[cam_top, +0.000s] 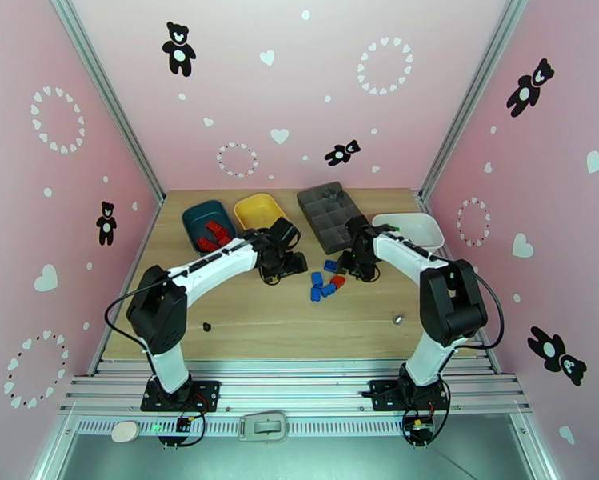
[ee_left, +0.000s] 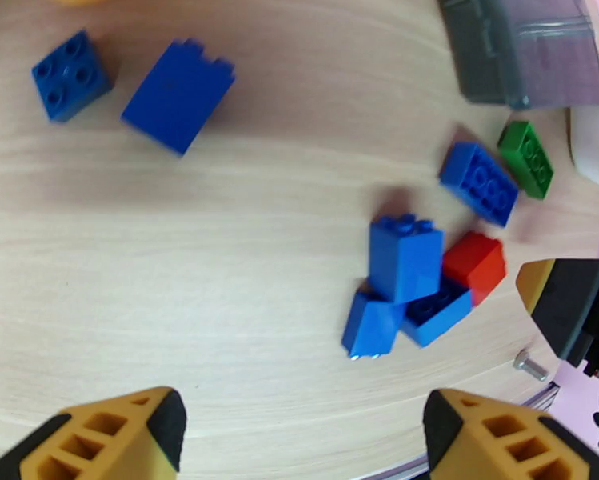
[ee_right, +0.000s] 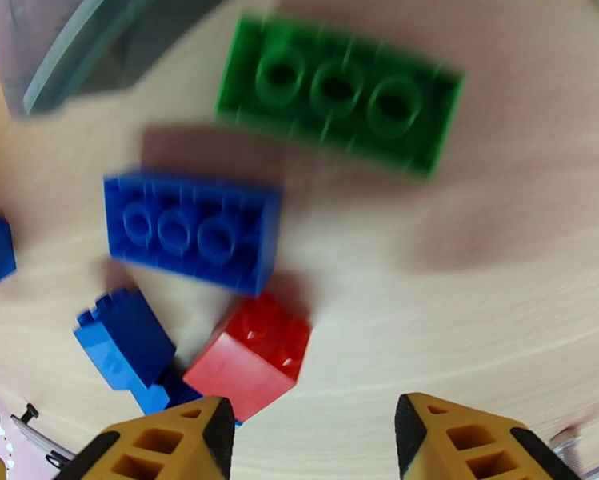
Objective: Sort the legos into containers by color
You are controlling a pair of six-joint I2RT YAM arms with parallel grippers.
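We see small studded legos (ee_left: pixel 405 258) in blue, red and green, loose on the table (ee_left: pixel 179 274), our left gripper (ee_left: pixel 303 426) spread wide, our right gripper (ee_right: pixel 311 430) parted near a red brick (ee_right: pixel 251 362).

Open left claw (ee_left: pixel 303 416) hovers over scattered blue legos (ee_left: pixel 405 258)

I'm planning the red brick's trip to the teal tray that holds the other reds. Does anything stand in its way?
Yes. The left gripper and the arm behind it hang between the red brick and the teal tray. A few blue bricks also lie just left of the red one.
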